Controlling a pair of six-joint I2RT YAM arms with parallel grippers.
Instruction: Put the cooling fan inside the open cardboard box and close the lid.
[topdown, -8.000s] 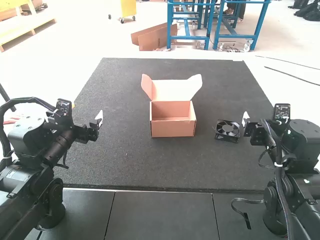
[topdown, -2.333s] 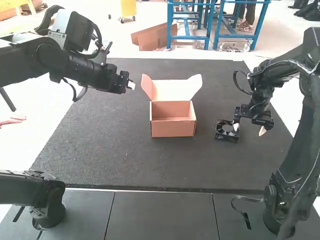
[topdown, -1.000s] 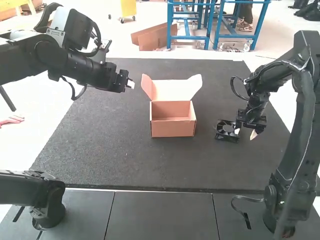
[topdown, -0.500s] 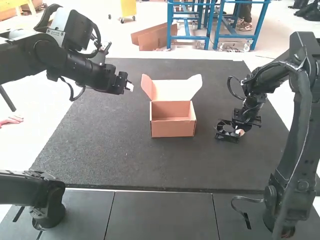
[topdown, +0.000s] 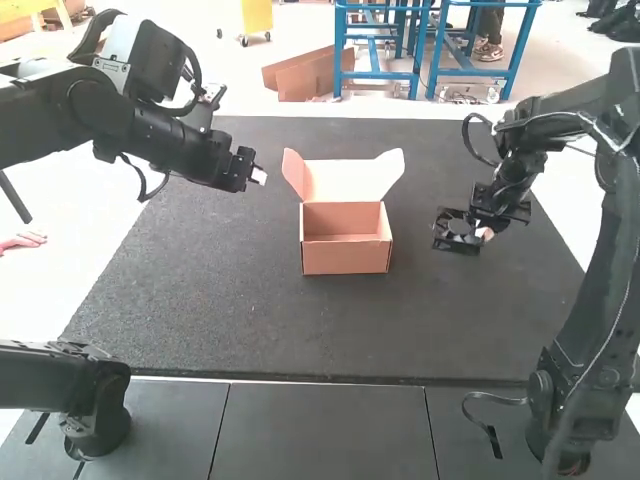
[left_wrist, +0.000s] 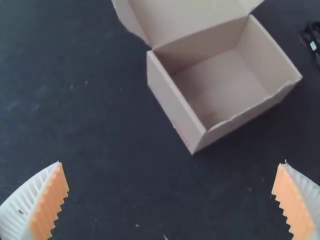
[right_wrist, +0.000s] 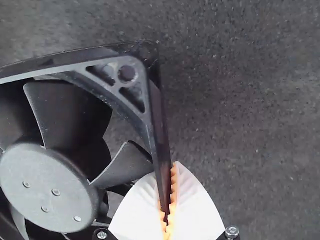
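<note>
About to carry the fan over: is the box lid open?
Open. The lid stands upright behind the cardboard box, whose inside shows empty.

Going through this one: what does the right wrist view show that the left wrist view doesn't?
Only the right wrist view: the right gripper shut on the frame edge of the cooling fan, with hub and blades close up. Only the left wrist view: the open cardboard box, nothing inside, its lid raised, and the left gripper open wide. Shared: the black mat; a dark bit at the left wrist view's edge may be the fan.
</note>
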